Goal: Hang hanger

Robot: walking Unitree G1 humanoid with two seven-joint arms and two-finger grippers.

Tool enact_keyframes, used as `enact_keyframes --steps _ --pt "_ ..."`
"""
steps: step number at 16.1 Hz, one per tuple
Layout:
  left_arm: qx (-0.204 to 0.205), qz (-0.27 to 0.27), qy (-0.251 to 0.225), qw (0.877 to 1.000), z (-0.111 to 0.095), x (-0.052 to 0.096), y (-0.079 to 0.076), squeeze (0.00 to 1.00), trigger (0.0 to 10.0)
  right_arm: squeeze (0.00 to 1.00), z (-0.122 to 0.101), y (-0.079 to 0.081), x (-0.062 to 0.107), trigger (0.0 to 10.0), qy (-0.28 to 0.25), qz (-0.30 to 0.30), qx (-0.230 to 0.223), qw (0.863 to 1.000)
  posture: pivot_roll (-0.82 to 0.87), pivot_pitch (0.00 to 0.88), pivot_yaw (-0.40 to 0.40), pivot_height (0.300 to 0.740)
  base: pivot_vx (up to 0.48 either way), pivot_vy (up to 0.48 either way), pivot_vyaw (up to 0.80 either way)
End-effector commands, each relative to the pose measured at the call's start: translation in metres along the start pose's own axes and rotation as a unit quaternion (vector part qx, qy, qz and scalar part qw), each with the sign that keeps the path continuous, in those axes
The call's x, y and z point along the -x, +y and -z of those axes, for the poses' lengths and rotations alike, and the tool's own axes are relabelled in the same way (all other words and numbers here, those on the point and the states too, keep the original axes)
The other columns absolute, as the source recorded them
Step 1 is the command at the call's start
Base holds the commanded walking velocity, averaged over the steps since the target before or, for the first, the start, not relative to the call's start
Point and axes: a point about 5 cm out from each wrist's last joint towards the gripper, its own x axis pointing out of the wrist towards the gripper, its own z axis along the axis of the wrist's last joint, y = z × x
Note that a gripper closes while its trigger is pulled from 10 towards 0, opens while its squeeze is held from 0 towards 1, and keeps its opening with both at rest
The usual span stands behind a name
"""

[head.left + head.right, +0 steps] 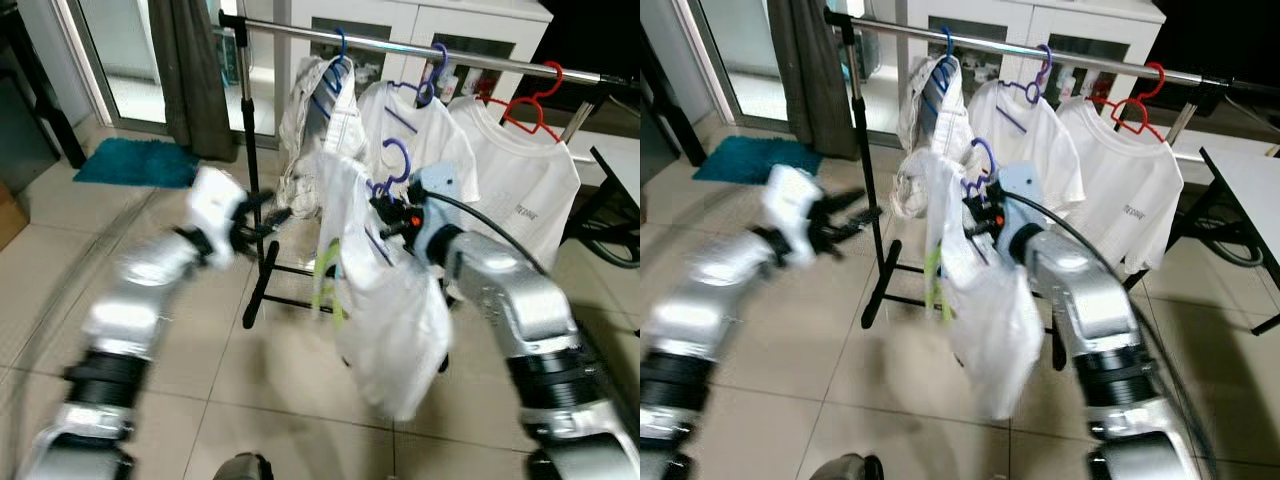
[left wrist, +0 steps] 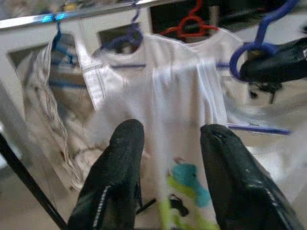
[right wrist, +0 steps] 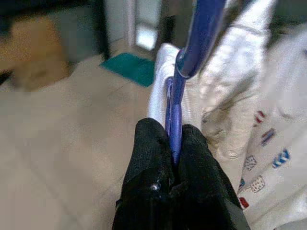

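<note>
Pinching the stem of a blue hanger [image 3: 180, 103] between the two black fingers of the right gripper [image 3: 173, 143], pressed tight on either side of it, just under the hook. Carrying a white shirt [image 1: 385, 300] on that hanger, draping down below the gripper, short of and lower than the rail. Reaching the left gripper [image 2: 168, 139] toward the shirt, fingers spread wide and touching nothing. Standing farther back, a metal clothes rail [image 1: 400, 45] bearing a blue hanger, a purple hanger and a red hanger [image 1: 530, 105] with white garments.
</note>
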Motion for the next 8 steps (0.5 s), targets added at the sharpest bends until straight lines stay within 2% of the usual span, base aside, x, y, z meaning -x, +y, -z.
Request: enact_keyframes --steps 1,2,3,4,5,6,8 --pt "-0.024 0.044 -0.02 0.999 -0.02 0.001 0.002 1.0 10.0 0.0 -0.009 0.003 0.004 10.0 -0.016 -0.035 0.029 0.999 -0.07 0.0 -0.068 0.74 0.0 0.0 0.0" --pt "-0.031 0.059 -0.018 0.998 -0.022 0.002 0.003 1.0 10.0 0.0 -0.009 0.003 0.005 10.0 -0.015 -0.045 0.037 0.998 -0.07 0.0 -0.067 0.74 0.0 0.0 0.0" --pt "-0.056 0.093 -0.004 0.994 -0.03 0.005 0.007 1.0 10.0 0.0 -0.013 0.004 0.009 10.0 -0.015 -0.087 0.053 0.995 -0.07 0.0 -0.062 0.74 0.0 0.0 0.0" --pt "-0.067 0.102 0.001 0.993 -0.033 0.006 0.01 1.0 10.0 0.0 -0.015 0.006 0.012 10.0 -0.016 -0.109 0.059 0.992 -0.07 0.0 -0.062 0.74 0.0 0.0 0.0" --pt "-0.081 0.122 0.003 0.989 -0.039 0.007 0.014 0.64 10.0 0.0 -0.018 0.007 0.02 10.0 -0.015 -0.154 0.081 0.985 -0.08 0.0 -0.057 0.74 0.0 0.0 0.0" --pt "-0.078 0.155 -0.006 0.985 -0.047 0.005 0.013 0.0 10.0 0.0 -0.02 0.009 0.028 10.0 -0.014 -0.19 0.097 0.977 -0.07 0.0 -0.059 0.74 0.0 0.0 0.0" --pt "-0.078 0.213 0.0 0.974 -0.051 0.006 0.007 0.0 10.0 0.0 -0.021 0.011 0.032 10.0 -0.013 -0.22 0.11 0.969 -0.07 0.0 -0.059 0.74 0.0 0.0 0.0"
